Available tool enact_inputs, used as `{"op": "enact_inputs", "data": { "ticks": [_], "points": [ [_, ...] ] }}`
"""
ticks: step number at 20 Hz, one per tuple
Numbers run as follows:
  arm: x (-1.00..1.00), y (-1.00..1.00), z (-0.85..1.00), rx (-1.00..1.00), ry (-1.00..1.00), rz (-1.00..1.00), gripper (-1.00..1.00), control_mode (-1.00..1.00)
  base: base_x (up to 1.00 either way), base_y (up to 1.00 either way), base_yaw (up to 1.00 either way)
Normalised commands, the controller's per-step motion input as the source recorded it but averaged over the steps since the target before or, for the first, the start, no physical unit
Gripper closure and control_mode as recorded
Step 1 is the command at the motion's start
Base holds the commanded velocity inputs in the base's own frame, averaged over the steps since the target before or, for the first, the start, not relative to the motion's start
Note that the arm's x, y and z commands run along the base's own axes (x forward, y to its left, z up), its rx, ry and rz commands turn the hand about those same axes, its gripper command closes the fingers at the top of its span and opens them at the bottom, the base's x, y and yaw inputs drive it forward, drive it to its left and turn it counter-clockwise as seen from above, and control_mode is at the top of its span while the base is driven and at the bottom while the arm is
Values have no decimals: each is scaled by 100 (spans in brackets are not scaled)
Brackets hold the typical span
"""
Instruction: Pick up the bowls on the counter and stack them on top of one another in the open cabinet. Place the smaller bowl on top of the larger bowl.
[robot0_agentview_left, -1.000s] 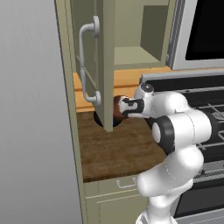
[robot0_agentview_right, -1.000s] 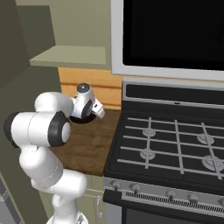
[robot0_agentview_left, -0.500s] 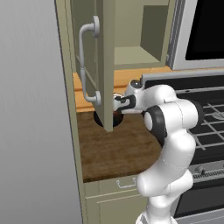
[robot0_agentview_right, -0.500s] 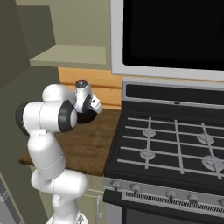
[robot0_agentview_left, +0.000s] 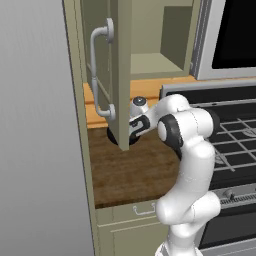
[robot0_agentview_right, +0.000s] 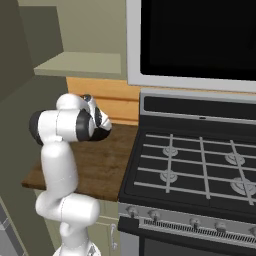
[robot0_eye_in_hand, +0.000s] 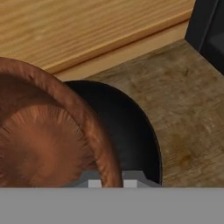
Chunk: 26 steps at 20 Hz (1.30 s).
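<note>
- The smaller bowl (robot0_eye_in_hand: 48, 135), glossy reddish-brown, sat close before the hand camera with its hollow facing the lens.
- Its rim ran down between the two light fingertips (robot0_eye_in_hand: 94, 181) at the lower edge of the hand view; the gripper (robot0_eye_in_hand: 109, 183) was clenched on that rim.
- The larger bowl (robot0_eye_in_hand: 127, 135), black and shallow, lay directly behind and under the brown bowl; whether the two touched could not be told.
- The black bowl rested on the counter (robot0_eye_in_hand: 188, 100), at its back, near the light wood wall strip (robot0_eye_in_hand: 87, 26).
- In the left base view, the black bowl (robot0_agentview_left: 114, 137) showed partly behind the lower edge of the cabinet door (robot0_agentview_left: 122, 65), and the arm's hand (robot0_agentview_left: 140, 122) was just beside it, low over the counter (robot0_agentview_left: 130, 170).
- The cabinet (robot0_agentview_left: 150, 45) stood open above, with a long curved handle (robot0_agentview_left: 97, 75) on its door.
- The stove top (robot0_agentview_right: 195, 160) lay to the right of the counter (robot0_agentview_right: 95, 165).
</note>
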Motion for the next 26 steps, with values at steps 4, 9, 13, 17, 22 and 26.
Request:
{"op": "enact_inputs", "data": {
  "ticks": [4,9,13,17,22,26],
  "points": [
    [41,3,-4,0,0,0,-100,-100,0,0,0],
    [14,-7,0,0,0,0,-100,-100,0,0,0],
    [-58,-24,3,4,0,0,-100,-100,0,0,0],
    [-99,-35,6,10,0,-1,-100,-100,0,0,0],
    [-41,-13,-5,6,1,0,-100,-100,0,0,0],
    [31,0,-10,0,0,0,-100,-100,0,0,0]
  ]
}}
